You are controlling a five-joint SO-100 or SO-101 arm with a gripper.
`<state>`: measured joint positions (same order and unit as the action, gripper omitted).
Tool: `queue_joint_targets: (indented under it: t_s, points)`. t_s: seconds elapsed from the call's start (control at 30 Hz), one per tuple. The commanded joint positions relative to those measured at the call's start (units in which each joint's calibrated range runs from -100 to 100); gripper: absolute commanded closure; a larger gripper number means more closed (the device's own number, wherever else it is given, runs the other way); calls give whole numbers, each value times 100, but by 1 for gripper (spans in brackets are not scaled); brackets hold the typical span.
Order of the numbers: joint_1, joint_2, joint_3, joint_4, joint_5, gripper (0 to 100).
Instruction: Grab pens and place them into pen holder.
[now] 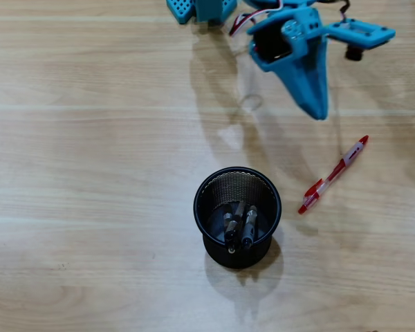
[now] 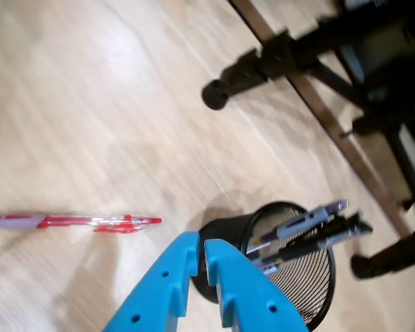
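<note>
The black wire-mesh pen holder stands upright on the wooden table and holds three black-and-clear pens. It also shows in the wrist view, with the pens sticking out of its rim. The red-and-clear pen lies on the table to the holder's right; in the wrist view it lies at the left. My blue gripper hangs above the table at the top, apart from the red pen. In the wrist view the gripper has its jaws together with nothing between them.
The arm's blue base stands at the top edge. In the wrist view a black stand with legs stands on the table and a dark table edge runs diagonally beyond it.
</note>
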<state>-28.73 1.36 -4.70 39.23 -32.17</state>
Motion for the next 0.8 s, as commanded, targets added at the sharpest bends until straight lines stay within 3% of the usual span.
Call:
queue_joint_targets:
  t_s: [0.0,0.13,0.43,0.77]
  points:
    - [-287,-183,-344,27,526,97]
    - [-625,352,-634,227,987,97]
    - [-1210,1754,-2046,1721,1924,97]
    - [-1284,2671,-2236,1685,2385,91]
